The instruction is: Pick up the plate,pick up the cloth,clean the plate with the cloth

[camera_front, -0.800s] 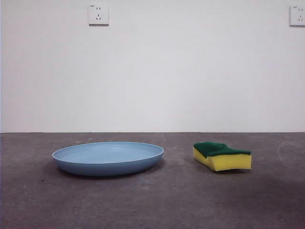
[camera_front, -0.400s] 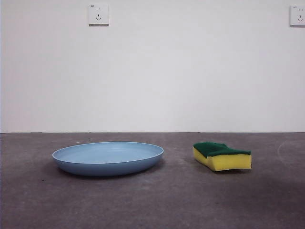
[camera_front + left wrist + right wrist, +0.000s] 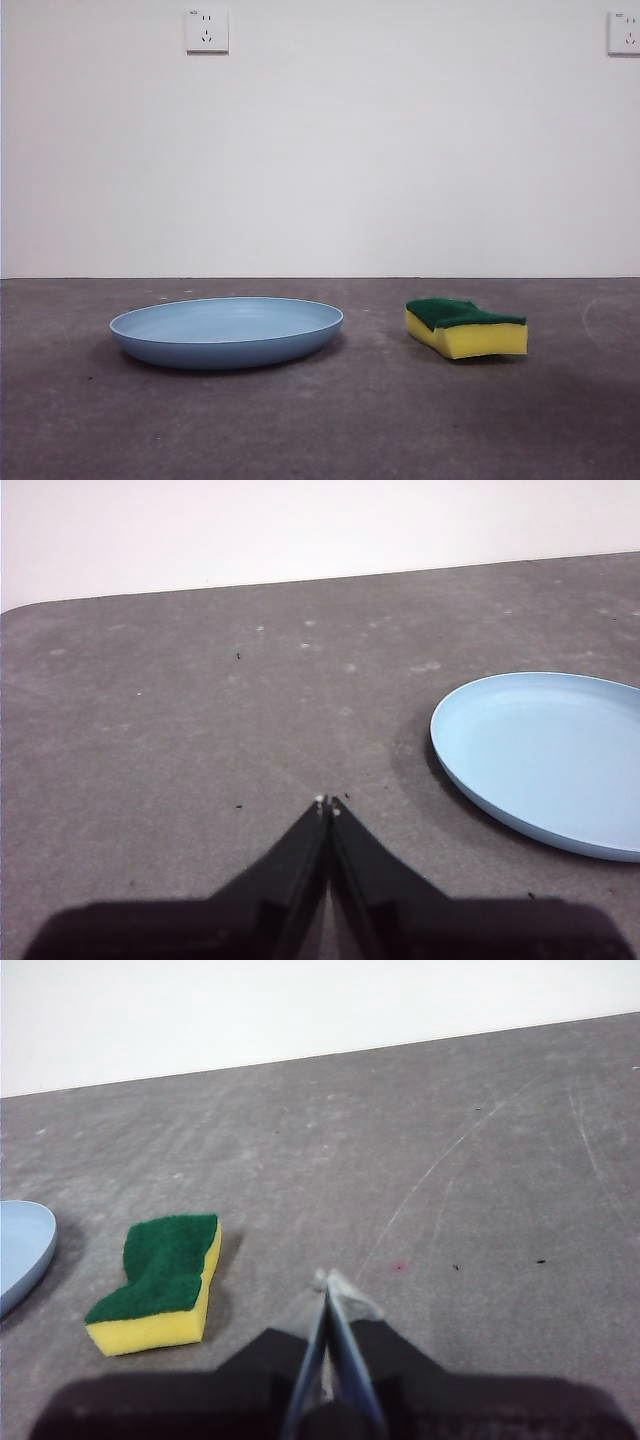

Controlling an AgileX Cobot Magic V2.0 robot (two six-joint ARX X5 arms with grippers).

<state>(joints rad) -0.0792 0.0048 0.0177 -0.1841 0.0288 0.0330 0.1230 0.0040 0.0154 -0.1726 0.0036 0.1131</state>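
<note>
You have a rough dark grey tabletop (image 3: 320,420) meeting a plain white wall (image 3: 320,160) with two white sockets (image 3: 206,30) up top. The shallow round light-blue plate (image 3: 228,331) lies flat at 9 o'clock of the yellow foam sponge with green scouring top (image 3: 466,327) (well apart). Your left gripper (image 3: 328,803) and right gripper (image 3: 328,1282) both hang above bare table, jaws pressed together, holding nothing
</note>
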